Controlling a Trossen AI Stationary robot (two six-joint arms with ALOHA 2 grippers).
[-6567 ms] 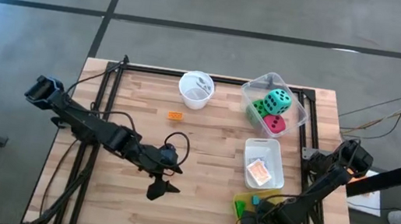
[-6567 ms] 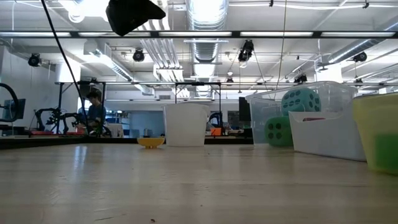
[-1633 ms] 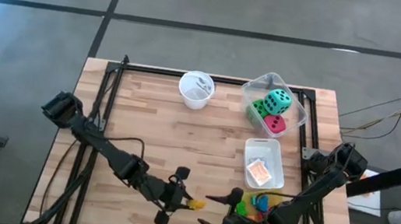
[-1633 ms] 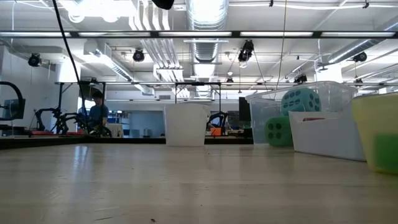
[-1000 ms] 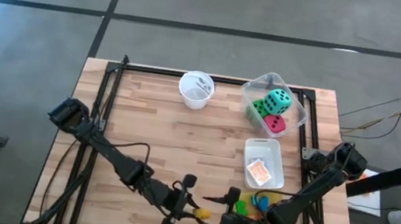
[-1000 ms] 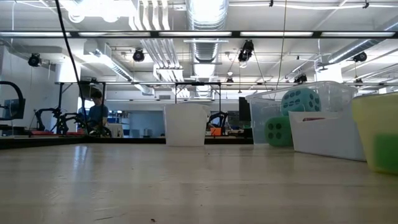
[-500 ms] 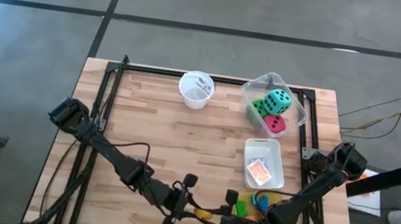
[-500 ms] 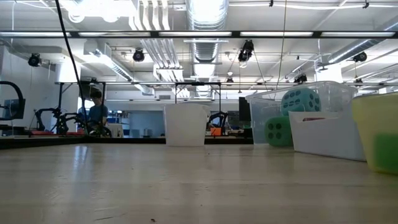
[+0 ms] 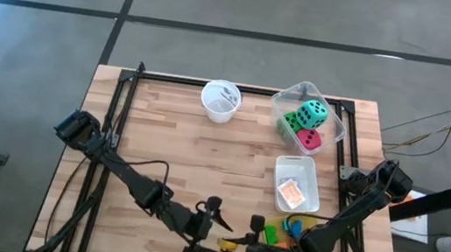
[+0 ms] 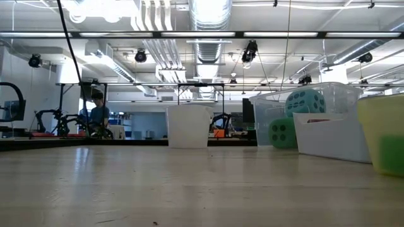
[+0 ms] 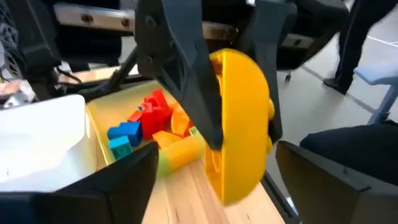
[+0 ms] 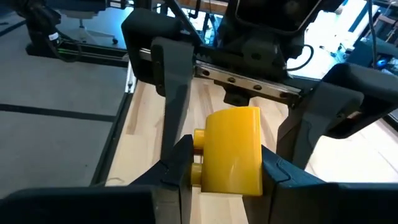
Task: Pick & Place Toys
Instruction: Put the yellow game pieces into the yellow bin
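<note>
Table (image 9: 162, 135): wooden top; the arms reach in from its left and right sides and meet near the middle of the near edge.
Right gripper (image 12: 222, 163): fingers clamped on a yellow block (image 12: 231, 151), one finger on each side of it. In the high view this gripper (image 9: 236, 249) sits at the near edge, just left of the yellow bin (image 9: 308, 240).
Left gripper (image 9: 209, 232): fingers spread apart, on either side of the yellow block without touching it, facing the right gripper.
Yellow block: off the table, between the two grippers; from the left wrist it (image 11: 239, 118) shows pinched between the right gripper's fingers (image 11: 186, 62).
Yellow bin: near right corner, with small coloured blocks (image 11: 146, 121) inside.
White bin (image 9: 297, 185): right side, just behind the yellow bin, holds an orange-patterned pack (image 9: 290, 193).
Clear bin (image 9: 308, 120): far right corner, holds three dice (image 9: 307, 124), green, teal and red-pink.
Cup (image 9: 219, 100): white, near the far edge, left of the clear bin.
</note>
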